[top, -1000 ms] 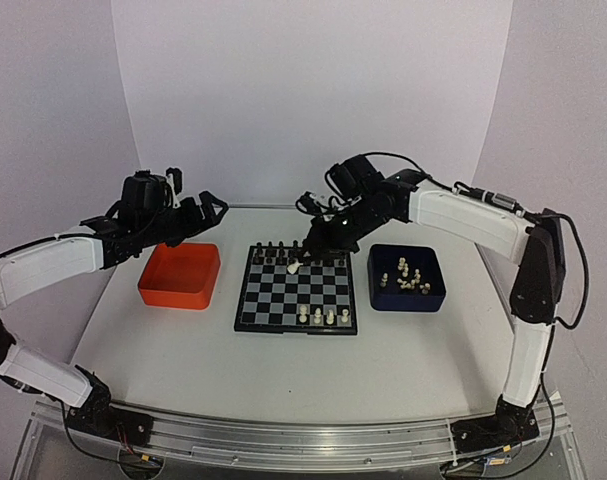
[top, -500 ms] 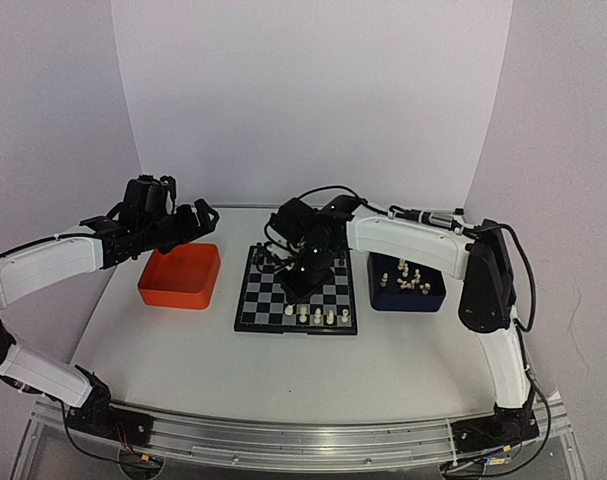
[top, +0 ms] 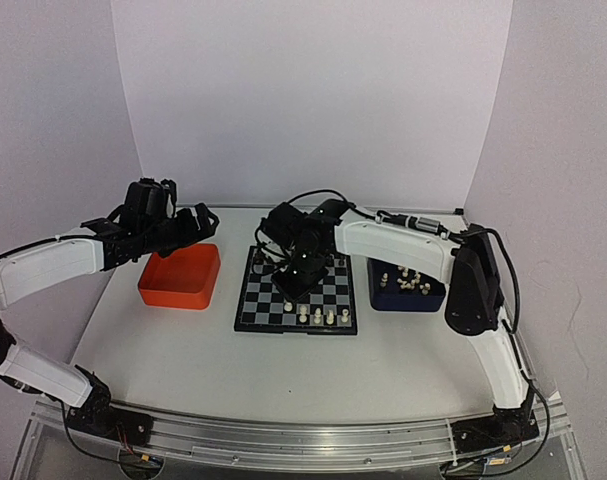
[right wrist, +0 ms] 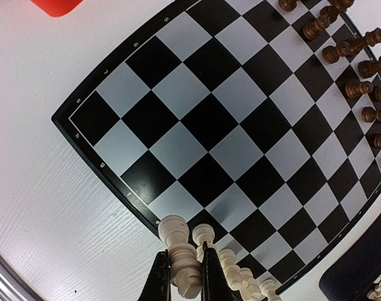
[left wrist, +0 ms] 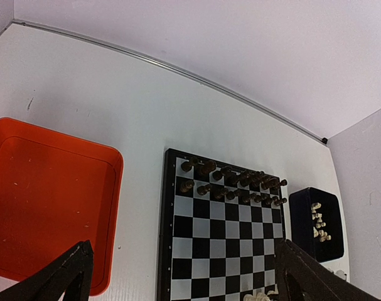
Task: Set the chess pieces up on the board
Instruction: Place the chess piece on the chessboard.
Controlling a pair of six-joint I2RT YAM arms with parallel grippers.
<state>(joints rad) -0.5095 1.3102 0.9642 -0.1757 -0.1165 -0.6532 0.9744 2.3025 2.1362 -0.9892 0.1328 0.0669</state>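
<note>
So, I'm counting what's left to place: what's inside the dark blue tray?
Loose cream-white chess pieces lie in the dark blue tray. The right arm covers its far edge from above; anything beneath overlapping pieces is hidden, so no exact count.

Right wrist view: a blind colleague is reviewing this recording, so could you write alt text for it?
The right gripper pinches a cream-white chess piece between its fingers at one edge of the board, beside a short row of white pieces standing there. Dark pieces line the opposite edge; the squares between are bare.
</note>
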